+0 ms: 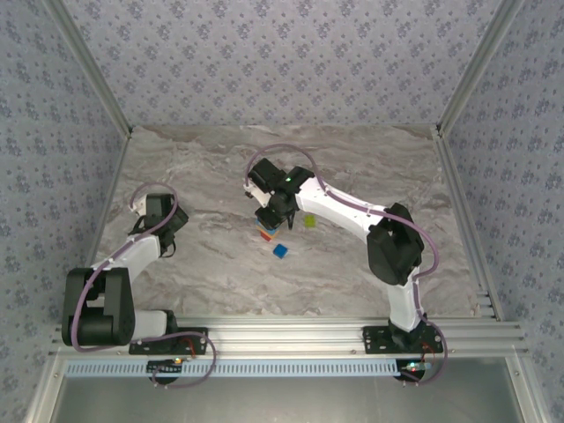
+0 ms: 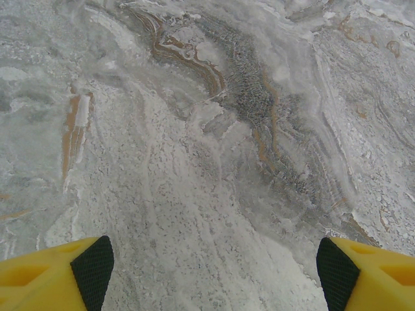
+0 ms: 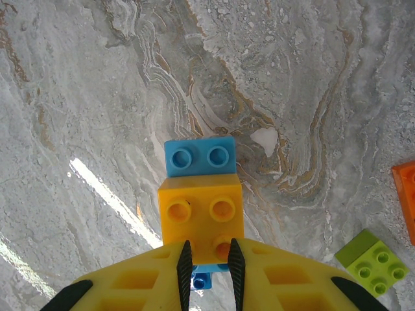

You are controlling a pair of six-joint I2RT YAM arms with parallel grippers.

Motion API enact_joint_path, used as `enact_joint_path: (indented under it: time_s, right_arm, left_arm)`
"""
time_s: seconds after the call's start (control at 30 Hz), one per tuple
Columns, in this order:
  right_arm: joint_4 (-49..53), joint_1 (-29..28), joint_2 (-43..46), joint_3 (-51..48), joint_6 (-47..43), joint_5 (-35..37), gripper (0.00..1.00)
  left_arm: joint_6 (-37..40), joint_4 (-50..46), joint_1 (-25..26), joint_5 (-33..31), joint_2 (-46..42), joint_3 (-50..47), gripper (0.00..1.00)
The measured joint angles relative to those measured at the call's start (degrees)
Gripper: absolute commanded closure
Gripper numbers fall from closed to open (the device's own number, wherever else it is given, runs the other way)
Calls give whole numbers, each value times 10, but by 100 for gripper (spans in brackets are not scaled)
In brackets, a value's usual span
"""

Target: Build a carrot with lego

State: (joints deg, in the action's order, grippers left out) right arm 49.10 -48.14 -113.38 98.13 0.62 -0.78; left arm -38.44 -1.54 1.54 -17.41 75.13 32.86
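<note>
Nearest the arm bases, the left gripper (image 2: pixel 207 265) hangs over bare marble table (image 1: pixel 352 167), its yellow fingers spread wide to the two lower corners of its own wrist view with nothing between them. Farther out, the overhead view has a loose blue brick (image 1: pixel 280 251) lying alone, and just beyond it the carrot (image 3: pixel 201 214), a short stack at the tip of the right arm. There a red band and a yellow one can be made out, but the stack is too small to tell which way it points. The right wrist view gives the studs: a blue piece in the gap between the pads, then a yellow block, then a blue two-stud end, so the long axis runs straight away from the fingertips, up the picture. The right gripper (image 3: pixel 211 259) has its fingers drawn almost together over the carrot's near end; whether they clamp it I cannot tell. Off to the right lie a lime brick (image 3: pixel 373 259), studs up, and beyond it an orange brick (image 3: pixel 405 194) cut by the frame edge, both apart from the carrot.
</note>
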Motion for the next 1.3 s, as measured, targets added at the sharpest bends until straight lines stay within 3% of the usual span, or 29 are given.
enact_joint_path:
  time_s: [0.17,0.37,0.67,0.97,1.13,1.3]
  right_arm:
    - [0,0,0,0,0,1,71]
    - [-1,0,3,-3,0,1,59]
    - [-11,0,9,-3,0,14,51]
    - [-70,5,88,-24,1,60,40]
    - [-71,71,106,-31,-6,57,30]
    - [-48,146,35,-21,-44,55,26]
  left_arm:
    - [0,0,0,0,0,0,16]
    - [0,0,0,0,0,0,16]
    - [0,0,0,0,0,0,16]
    - [0,0,0,0,0,0,16]
    - [0,0,0,0,0,0,16]
    - [0,0,0,0,0,0,16]
